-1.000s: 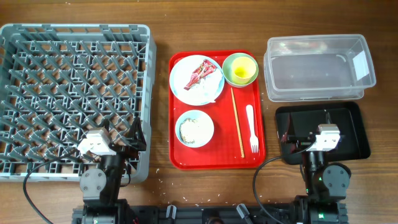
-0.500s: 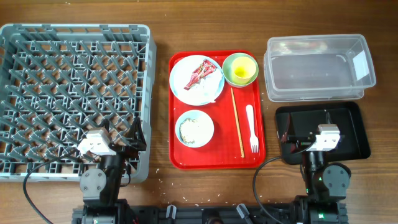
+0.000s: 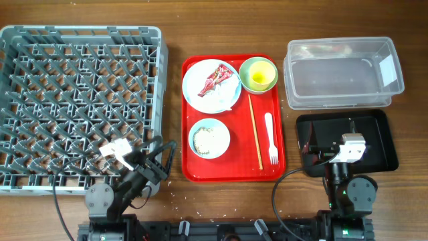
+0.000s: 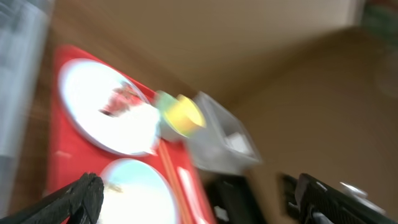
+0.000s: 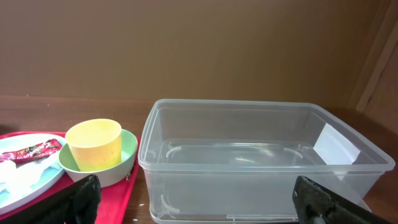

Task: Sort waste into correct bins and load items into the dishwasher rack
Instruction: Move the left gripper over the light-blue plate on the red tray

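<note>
On the red serving tray, a pale blue plate (image 3: 200,86) carries a red-and-white wrapper (image 3: 217,75) and a white napkin (image 3: 221,95). A bowl (image 3: 209,138) holds rice, and a yellow-green cup (image 3: 258,73) sits in a second bowl (image 3: 270,82). Chopsticks (image 3: 255,130) and a white fork (image 3: 269,137) lie to the right of the rice bowl. My left gripper (image 3: 164,155) stands open by the grey rack (image 3: 80,100), facing the tray; its wrist view is blurred. The right gripper (image 5: 202,202) is open above the black tray (image 3: 374,134), facing the clear tub (image 5: 249,155).
The red serving tray (image 3: 237,154) lies between the rack and the two bins. The clear tub (image 3: 342,72) stands at the back right, the black tray just in front of it. Small crumbs dot the wood near the table's front edge.
My left gripper has swung to the right, off the rack's corner and toward the red tray. The right arm has not moved.
</note>
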{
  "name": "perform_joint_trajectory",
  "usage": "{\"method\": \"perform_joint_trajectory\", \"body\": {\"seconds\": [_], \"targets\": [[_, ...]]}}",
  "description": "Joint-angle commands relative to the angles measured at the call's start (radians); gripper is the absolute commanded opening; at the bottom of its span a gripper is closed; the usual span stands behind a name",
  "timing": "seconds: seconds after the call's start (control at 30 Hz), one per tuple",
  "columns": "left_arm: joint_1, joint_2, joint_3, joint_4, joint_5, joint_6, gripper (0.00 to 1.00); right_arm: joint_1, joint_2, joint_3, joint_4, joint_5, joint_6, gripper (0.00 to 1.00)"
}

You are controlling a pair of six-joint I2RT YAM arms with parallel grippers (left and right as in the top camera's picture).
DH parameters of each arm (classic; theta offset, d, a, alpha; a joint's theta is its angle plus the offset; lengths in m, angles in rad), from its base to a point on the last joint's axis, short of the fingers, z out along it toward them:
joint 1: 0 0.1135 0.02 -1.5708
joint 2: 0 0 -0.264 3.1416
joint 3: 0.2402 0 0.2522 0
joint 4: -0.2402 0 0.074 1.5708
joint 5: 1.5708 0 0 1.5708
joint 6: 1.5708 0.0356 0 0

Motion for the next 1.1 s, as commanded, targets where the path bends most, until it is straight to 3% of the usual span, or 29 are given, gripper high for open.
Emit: {"method": "perform_joint_trajectory", "body": {"seconds": [0.0,0.07,0.1,0.17,0.3,0.4,0.53,0.6,0.7,0.77,0.8,0.93,1.0,1.07], "targets": [[0.003,-0.011,-0.005,0.215,0.23,-0.137,1.0,0.004,0.006,-0.001,0.002,-0.019,0.012,1.0],[0.003,-0.011,-0.002,0.467,0.263,-0.134,1.0,0.004,0.006,-0.001,0.002,-0.019,0.011,1.0],[0.003,-0.011,0.009,0.502,0.263,-0.129,1.0,0.004,0.006,-0.001,0.002,-0.019,0.011,1.0],[0.004,-0.002,0.057,0.425,0.264,-0.061,1.0,0.004,0.006,-0.001,0.002,-0.019,0.011,1.0],[0.004,0.114,0.286,0.034,0.23,0.295,0.99,0.004,0.006,-0.001,0.002,-0.019,0.011,1.0],[0.003,0.33,0.576,-0.408,0.111,0.552,1.0,0.004,0.006,-0.001,0.002,-0.019,0.011,1.0],[-0.012,0.666,0.95,-0.912,-0.026,0.74,0.99,0.004,0.006,-0.001,0.002,-0.019,0.011,1.0],[-0.055,0.798,1.062,-1.068,-0.125,0.742,1.0,0.004,0.006,-0.001,0.002,-0.019,0.011,1.0],[-0.096,0.891,1.081,-1.088,-0.126,0.694,1.0,0.004,0.006,-0.001,0.002,-0.019,0.011,1.0],[-0.096,0.926,1.08,-1.102,-0.086,0.484,1.0,0.004,0.006,-0.001,0.002,-0.019,0.011,1.0],[-0.096,0.937,1.08,-1.104,-0.047,0.457,1.0,0.004,0.006,-0.001,0.002,-0.019,0.011,1.0],[-0.203,0.952,1.08,-1.111,-0.004,0.525,1.0,0.004,0.006,-0.001,0.002,-0.019,0.011,1.0],[-0.319,0.952,1.08,-1.111,-0.084,0.515,1.0,0.004,0.006,-0.001,0.002,-0.019,0.011,1.0],[-0.483,0.956,1.081,-1.112,-0.298,0.407,1.0,0.004,0.006,-0.001,0.002,-0.019,0.012,1.0]]}}
